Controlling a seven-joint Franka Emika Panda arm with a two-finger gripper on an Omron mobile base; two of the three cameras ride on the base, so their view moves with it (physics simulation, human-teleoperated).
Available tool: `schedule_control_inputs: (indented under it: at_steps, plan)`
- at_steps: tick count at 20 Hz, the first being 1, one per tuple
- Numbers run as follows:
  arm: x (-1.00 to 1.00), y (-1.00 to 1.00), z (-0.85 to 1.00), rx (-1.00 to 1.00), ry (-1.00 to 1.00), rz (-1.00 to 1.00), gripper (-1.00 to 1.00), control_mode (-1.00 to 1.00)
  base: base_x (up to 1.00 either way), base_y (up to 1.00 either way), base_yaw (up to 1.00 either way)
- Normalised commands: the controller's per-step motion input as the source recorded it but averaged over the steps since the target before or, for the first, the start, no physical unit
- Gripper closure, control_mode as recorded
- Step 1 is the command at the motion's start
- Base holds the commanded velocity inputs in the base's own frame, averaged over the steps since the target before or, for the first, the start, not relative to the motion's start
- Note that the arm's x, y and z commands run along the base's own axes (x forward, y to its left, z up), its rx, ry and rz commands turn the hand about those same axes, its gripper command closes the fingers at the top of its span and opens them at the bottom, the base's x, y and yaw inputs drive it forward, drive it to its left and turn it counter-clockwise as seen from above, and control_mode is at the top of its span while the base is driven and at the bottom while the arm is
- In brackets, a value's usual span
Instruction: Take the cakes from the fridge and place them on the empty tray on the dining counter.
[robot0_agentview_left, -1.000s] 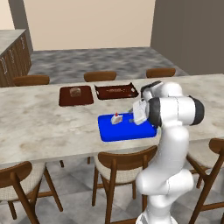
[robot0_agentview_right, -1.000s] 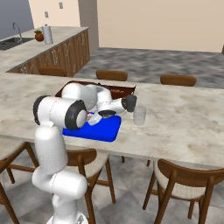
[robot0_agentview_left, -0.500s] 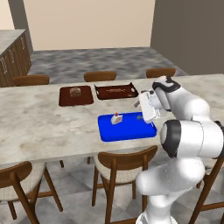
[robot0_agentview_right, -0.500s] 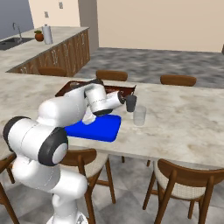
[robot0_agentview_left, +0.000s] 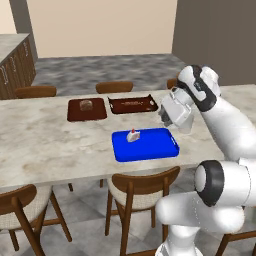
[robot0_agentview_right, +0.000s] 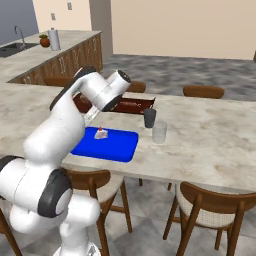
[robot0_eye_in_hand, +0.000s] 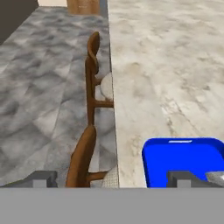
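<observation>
White cake slice (robot0_agentview_left: 132, 135) on blue tray (robot0_agentview_left: 150, 147), end effector (robot0_eye_in_hand: 116, 179) wide open, empty, dining counter (robot0_agentview_left: 45, 142)

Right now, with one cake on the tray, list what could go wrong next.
1. The white cake slice with a red cherry sits near the flat bright blue tray's back edge; a bump could push it off.
2. The dark cup and clear glass stand close beside the tray, where the swinging arm might topple them.
3. The open pincer is empty; the second cake is not yet delivered.
</observation>
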Motion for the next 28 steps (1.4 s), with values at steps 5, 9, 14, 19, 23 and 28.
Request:
schedule_control_inputs:
  at_steps: [5,9,14,19,23,28]
  plan:
    - [-0.95,-0.03,0.38,0.00,-0.05,-0.36,-1.00,-1.00,0.00,0.00,0.00]
    - [-0.59,0.05,0.18,0.06,-0.24,-0.64,-1.00,-1.00,0.00,0.00,0.00]
    - [-0.34,0.39,0.01,0.05,-0.31,-0.77,-1.00,-1.00,0.00,0.00,0.00]
    - [-0.48,0.15,0.00,0.03,-0.21,-0.68,-1.00,-1.00,0.00,0.00,0.00]
    - [-0.76,-0.07,0.03,0.05,-0.21,-0.37,-1.00,-1.00,0.00,0.00,0.00]
    - [-0.63,-0.29,0.22,0.05,-0.15,-0.17,-1.00,-1.00,0.00,0.00,0.00]
